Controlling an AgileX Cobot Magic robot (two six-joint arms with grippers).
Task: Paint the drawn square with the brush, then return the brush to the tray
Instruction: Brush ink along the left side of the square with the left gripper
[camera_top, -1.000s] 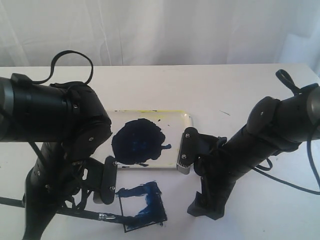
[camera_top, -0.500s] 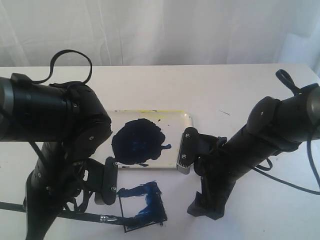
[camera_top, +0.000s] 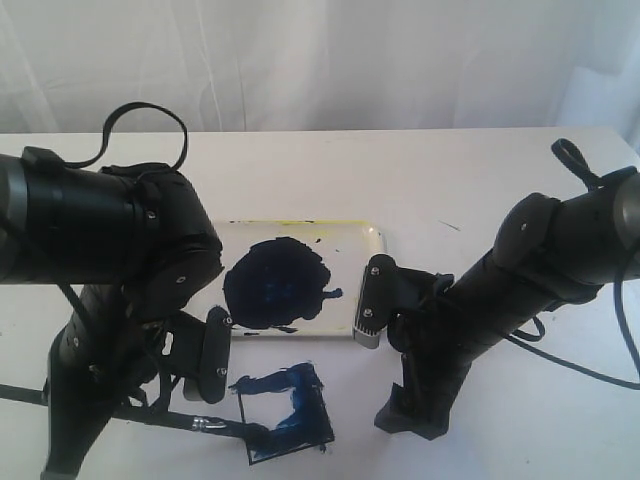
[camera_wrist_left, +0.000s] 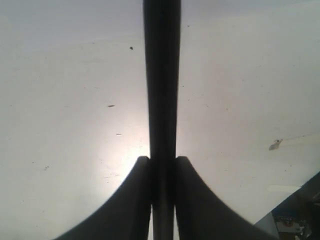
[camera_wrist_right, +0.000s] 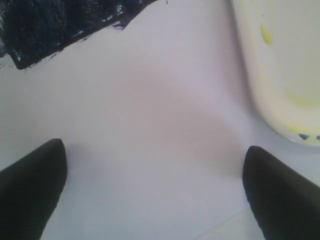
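Observation:
The drawn square (camera_top: 285, 412) lies on the white paper below the tray, its top and right side smeared dark blue; the right wrist view catches an edge of the square (camera_wrist_right: 50, 25). My left gripper (camera_top: 195, 400) (camera_wrist_left: 163, 162) is shut on the brush (camera_top: 150, 413) (camera_wrist_left: 162, 75), a thin black stick lying low across the paper. The dark brush tip rests at the square's lower left edge. The tray (camera_top: 360, 240) (camera_wrist_right: 280, 65) holds a large dark blue paint blob (camera_top: 278, 283). My right gripper (camera_top: 385, 355) (camera_wrist_right: 155, 190) hangs open over bare paper beside the tray's right end, holding nothing.
The white table (camera_top: 450, 180) stretches behind the tray to a pale curtain. Both bulky black arms crowd the front of the scene, with cables looping off each. A corner of dark blue paint (camera_wrist_left: 300, 210) shows at the edge of the left wrist view.
My left gripper has shifted slightly left and up, and the brush's handle end has risen a little. The tip stays at the square's lower left edge. The right arm has not moved.

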